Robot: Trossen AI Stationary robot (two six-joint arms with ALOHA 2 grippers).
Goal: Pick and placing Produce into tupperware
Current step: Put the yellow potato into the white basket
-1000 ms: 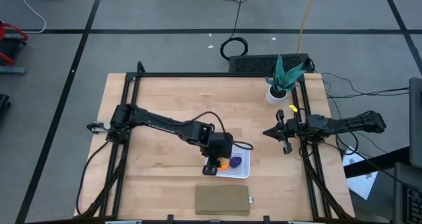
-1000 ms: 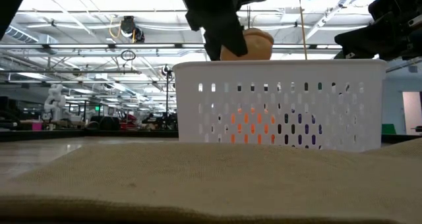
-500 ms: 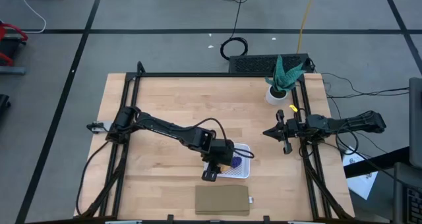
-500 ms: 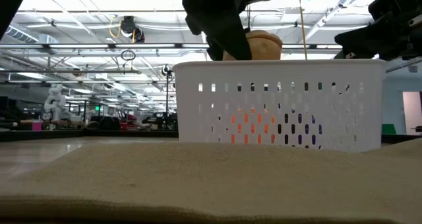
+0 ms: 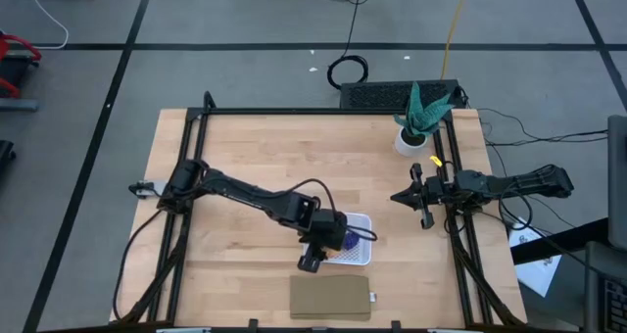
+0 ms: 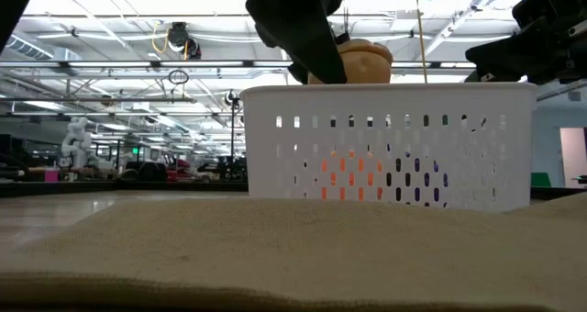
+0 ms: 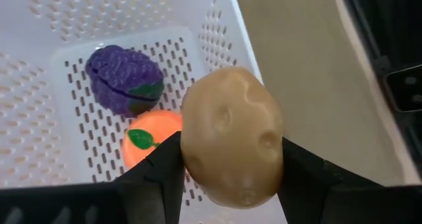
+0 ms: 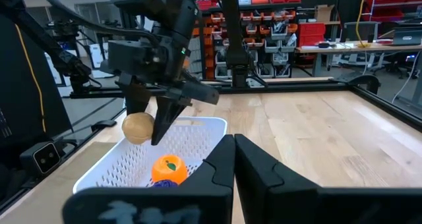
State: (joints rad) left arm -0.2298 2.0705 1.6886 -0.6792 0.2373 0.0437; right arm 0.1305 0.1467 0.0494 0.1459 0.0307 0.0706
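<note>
The white tupperware (image 5: pixel 355 241) stands on the table, showing as a slotted basket (image 6: pixel 385 142) in the low view. The dark purple piece (image 7: pixel 125 79) and the round orange piece (image 7: pixel 148 141) lie on its bottom. My left gripper (image 5: pixel 315 253) hovers over the tupperware's left rim, shut on the tan-brown oval piece (image 7: pixel 231 135), which sits just above the rim (image 6: pixel 362 62). My right gripper (image 5: pixel 416 198) waits shut over the table's right side, away from the tupperware. My left gripper pinches the tan-brown oval piece between its two fingers (image 7: pixel 165 168), one on each of its long sides (image 7: pixel 191 151). The fingers come from above, slanting down. The piece is lifted clear, hanging just above the tupperware's rim (image 6: pixel 367 87).
A flat brown rectangle (image 5: pixel 331 297) lies just on the near side of the tupperware and fills the low view's foreground (image 6: pixel 275 248). A green potted plant (image 5: pixel 416 118) stands at the far right corner. Bare wood lies to the left and far side.
My left gripper, still shut on the tan-brown piece, has shifted a little toward the table's near side, carrying the piece toward the tupperware's near rim at about the same height. The right arm has kept still.
</note>
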